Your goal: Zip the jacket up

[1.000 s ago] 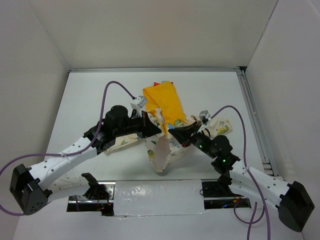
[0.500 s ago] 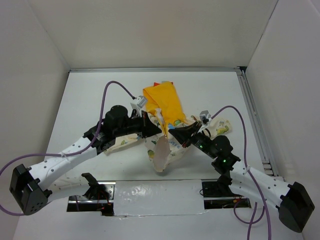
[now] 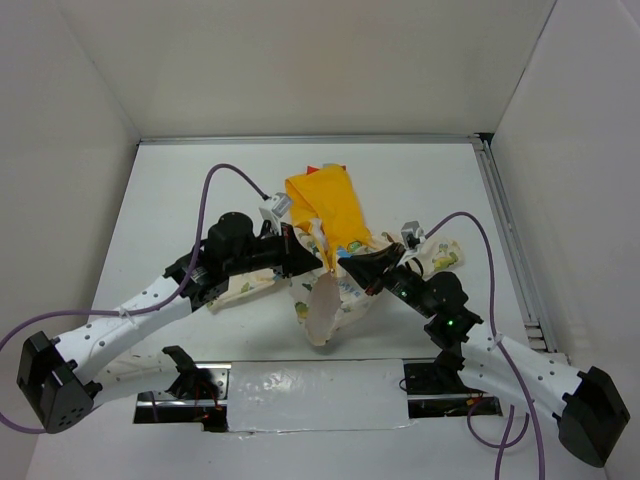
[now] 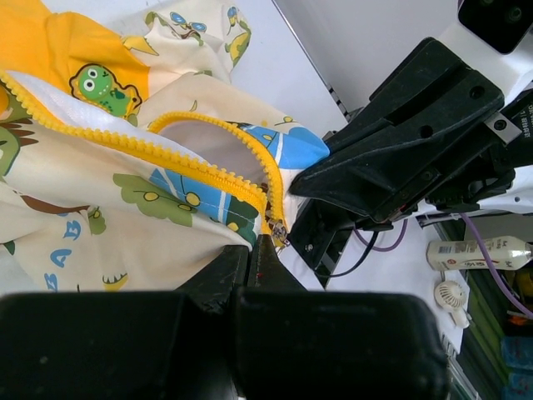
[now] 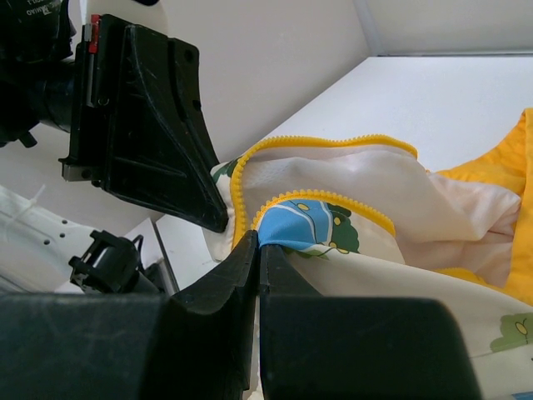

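The jacket lies mid-table, its yellow-orange hood toward the back and a cream flap hanging lifted at the front. My left gripper is shut on the jacket's cream edge right at the lower end of the yellow zipper, beside the metal slider. My right gripper faces it, almost touching, and is shut on the other front edge at a blue print. Between the two grips the yellow zipper teeth curve apart, unjoined.
Purple cables arch over both arms. A metal rail runs along the table's right side, and white walls close in the back and sides. A taped white strip covers the near edge between the arm bases.
Both grippers keep their hold. The left arm has shifted slightly left and the hanging cream flap has swung and tilted a little.
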Available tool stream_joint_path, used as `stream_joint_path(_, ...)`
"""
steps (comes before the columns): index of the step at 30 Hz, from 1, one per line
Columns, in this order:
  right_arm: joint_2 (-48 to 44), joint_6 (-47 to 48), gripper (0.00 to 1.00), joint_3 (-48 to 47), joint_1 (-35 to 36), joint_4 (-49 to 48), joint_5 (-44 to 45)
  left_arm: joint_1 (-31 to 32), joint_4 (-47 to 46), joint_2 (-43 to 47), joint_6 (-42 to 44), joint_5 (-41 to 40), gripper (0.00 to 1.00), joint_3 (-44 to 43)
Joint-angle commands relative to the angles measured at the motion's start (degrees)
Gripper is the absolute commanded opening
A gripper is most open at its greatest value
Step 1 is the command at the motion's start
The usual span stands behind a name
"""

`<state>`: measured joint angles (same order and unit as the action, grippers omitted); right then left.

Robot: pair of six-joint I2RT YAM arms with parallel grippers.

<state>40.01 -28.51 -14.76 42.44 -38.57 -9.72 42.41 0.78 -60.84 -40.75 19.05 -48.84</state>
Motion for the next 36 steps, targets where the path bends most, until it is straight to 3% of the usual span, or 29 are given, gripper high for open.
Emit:
stream_joint_path(1,0.06,0.38,0.0,-1.76,-0.34,-4.06,0.14,-0.05,-5.17,0.46,-0.29,1.96,0.0,-0.38)
stream_joint_path(14,0.33,-3.3,0.0,1.23,-0.25,-12.93,3.03,-0.05,-5.52,-0.24,-0.91,2.66,0.0,0.32)
stream_joint_path(28,3.58,-4.8,0.0,3.07,-0.34,-20.75,4.53,-0.05,-9.47,-2.18,-2.66,10.65,0.0,2.78)
stream_joint_path(36,3.58,-6.29,0.0,3.08,-0.25,-22.87,12.87,2.49,-9.13,-3.58,-2.05,11.63,0.0,4.19)
